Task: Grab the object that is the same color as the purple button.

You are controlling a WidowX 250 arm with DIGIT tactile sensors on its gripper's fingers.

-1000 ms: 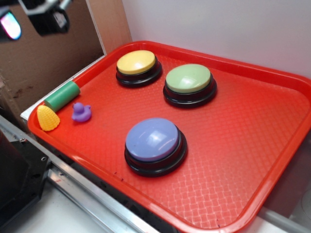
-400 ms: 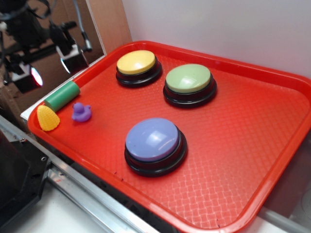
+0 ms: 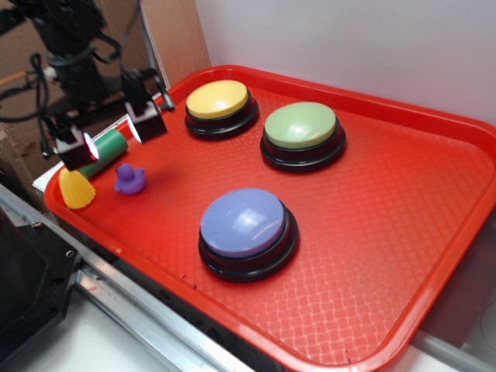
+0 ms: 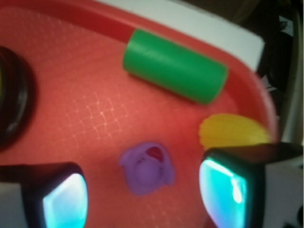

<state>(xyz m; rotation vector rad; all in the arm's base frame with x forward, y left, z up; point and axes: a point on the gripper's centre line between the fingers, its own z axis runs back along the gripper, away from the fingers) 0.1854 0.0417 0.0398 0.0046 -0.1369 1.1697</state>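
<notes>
At the left corner of the red plastic tray surface [image 3: 434,232], the gripper [image 3: 107,133] hangs with its fingers spread apart above the tiny purple rubber duck [image 4: 146,167], bracketing it for a grasp. Green cylinder [image 4: 174,65] and yellow corn-shaped toy [image 4: 232,131] crowd the rim side; open tray lies toward the lavender dome button [image 3: 243,223].

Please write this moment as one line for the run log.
phase: approach | gripper: open, above tray | target: purple duck, between jaws, not gripped | purple button: untouched
</notes>
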